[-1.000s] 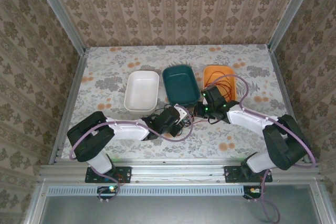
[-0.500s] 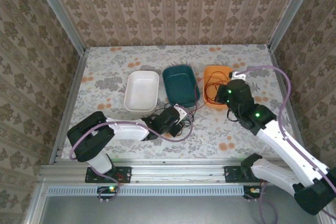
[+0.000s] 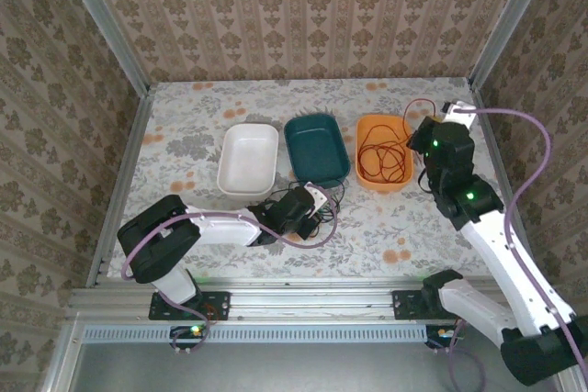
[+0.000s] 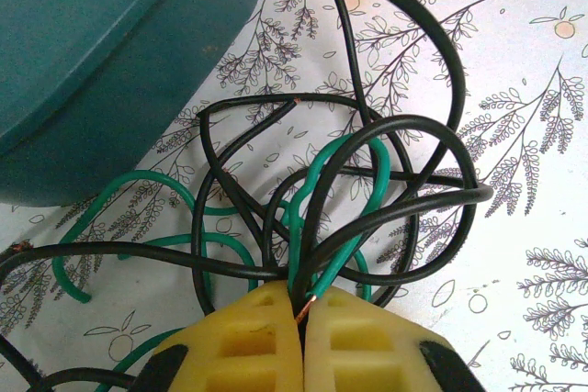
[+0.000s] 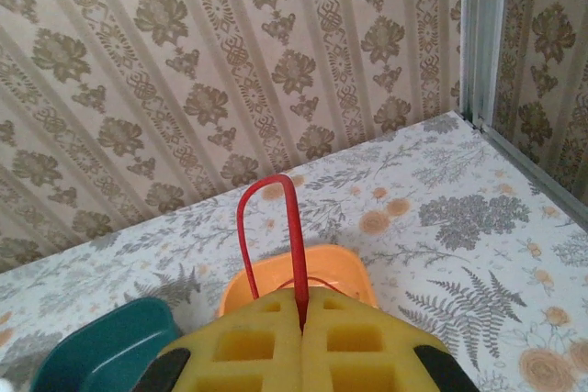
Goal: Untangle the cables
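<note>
Now my left jaws sit low over the surface (image 3: 184, 126), pressed together and pinching the green cable (image 4: 312, 181) close to its bared copper end. The black cable (image 4: 457, 89) loops over and through the green one just ahead of my pads. Several of its strands run down to the same seam, and I cannot tell whether any of them is caught too. This knot lies on the surface just beside the near edge of the teal tray (image 4: 92, 43), which sits between the white tray (image 3: 248, 158) and the orange tray (image 3: 386, 184). My right jaws hang raised off the orange tray's right side, clamped on the red cable (image 5: 293, 227), whose narrow loop stands up from between the pads. Most of the red cable lies coiled inside the orange tray.
</note>
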Tool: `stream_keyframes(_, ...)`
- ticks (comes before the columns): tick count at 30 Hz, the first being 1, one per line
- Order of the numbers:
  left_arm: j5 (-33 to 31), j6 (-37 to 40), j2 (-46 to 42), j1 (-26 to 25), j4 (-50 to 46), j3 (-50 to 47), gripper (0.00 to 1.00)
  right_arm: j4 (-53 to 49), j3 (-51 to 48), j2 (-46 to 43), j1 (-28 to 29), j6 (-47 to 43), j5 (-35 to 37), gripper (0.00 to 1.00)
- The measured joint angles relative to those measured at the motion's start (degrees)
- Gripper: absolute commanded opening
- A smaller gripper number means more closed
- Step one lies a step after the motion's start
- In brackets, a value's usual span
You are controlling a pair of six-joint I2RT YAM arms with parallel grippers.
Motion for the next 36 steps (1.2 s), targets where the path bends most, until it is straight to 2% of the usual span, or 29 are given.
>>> stream_keyframes(10, 0.0, 0.0, 0.0, 0.0, 0.0, 0.0, 0.00, 5.3, -0.9, 15.0, -0.5, 1.9, -0.9, 0.00)
stream_keyframes(17, 0.0, 0.0, 0.0, 0.0, 0.0, 0.0, 0.00, -0.4, -0.9, 30.9, -0.7, 7.6, -4.8, 0.00)
stream_keyframes(21, 0.0, 0.0, 0.0, 0.0, 0.0, 0.0, 0.00, -4.2, -0.9, 35.6, -0.7, 9.4, -5.6, 0.00)
stream_keyframes(22, 0.0, 0.0, 0.0, 0.0, 0.0, 0.0, 0.00, -4.7, -0.9, 35.7, -0.7, 9.7, -5.6, 0.04)
stream_keyframes(25, 0.0, 0.0, 0.0, 0.0, 0.0, 0.0, 0.00, -5.3, -0.5, 35.3, -0.8, 10.2, -5.6, 0.33)
stream_keyframes(26, 0.0, 0.0, 0.0, 0.0, 0.0, 0.0, 0.00, -5.5, -0.3, 35.0, -0.8, 10.3, -5.5, 0.37)
stream_keyframes(31, 0.0, 0.0, 0.0, 0.0, 0.0, 0.0, 0.00, -6.8, 0.5, 31.5, -0.8, 10.1, -4.3, 0.47)
stream_keyframes(36, 0.0, 0.0, 0.0, 0.0, 0.0, 0.0, 0.00, -8.0, 0.5, 25.0, -0.8, 10.0, -1.8, 0.49)
